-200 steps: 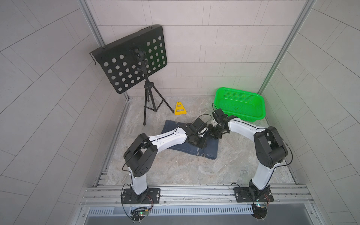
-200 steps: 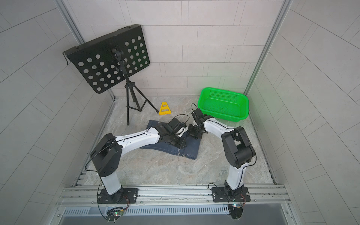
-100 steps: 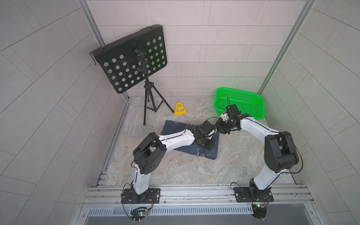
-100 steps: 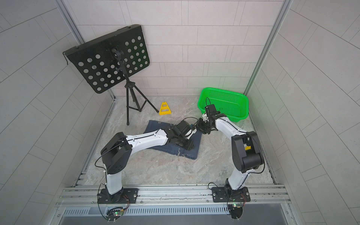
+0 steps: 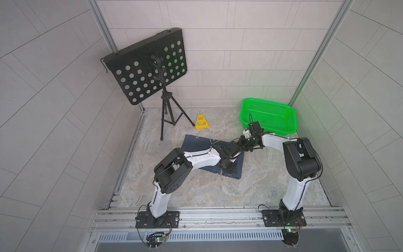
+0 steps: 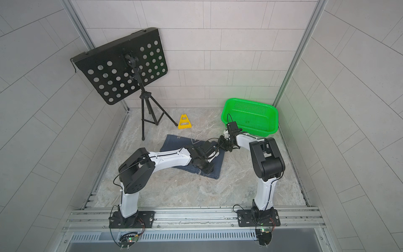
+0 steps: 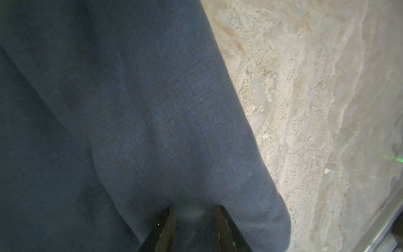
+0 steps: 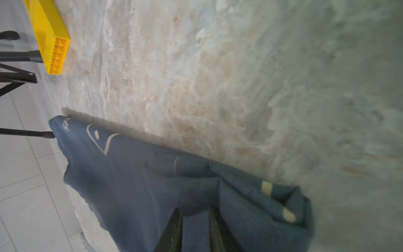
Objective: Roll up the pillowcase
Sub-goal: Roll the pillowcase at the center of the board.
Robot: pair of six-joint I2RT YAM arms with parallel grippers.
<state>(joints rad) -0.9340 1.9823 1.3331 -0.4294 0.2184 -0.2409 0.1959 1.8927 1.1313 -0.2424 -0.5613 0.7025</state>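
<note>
The pillowcase (image 5: pixel 197 144) (image 6: pixel 174 143) is a dark navy cloth with pale line drawings, lying folded on the marble floor in both top views. My left gripper (image 5: pixel 228 168) (image 6: pixel 205 168) points down at its right edge. In the left wrist view the left gripper (image 7: pixel 195 210) is shut on a rounded fold of the pillowcase (image 7: pixel 152 109). My right gripper (image 5: pixel 242 146) (image 6: pixel 220 145) is at the cloth's far right corner. In the right wrist view the right gripper (image 8: pixel 194 212) is shut on bunched pillowcase (image 8: pixel 130 174), raised a little off the floor.
A green basket (image 5: pixel 269 102) stands at the back right, just behind my right wrist. A yellow wedge (image 5: pixel 201 122) (image 8: pixel 52 37) lies behind the cloth. A black music stand (image 5: pixel 148 65) on a tripod stands at the back left. Metal rails edge the floor.
Both grippers have moved a little to the right, near the cloth's right edge. The right arm has swung out toward the basket, and its jaws have drawn closer on the cloth.
</note>
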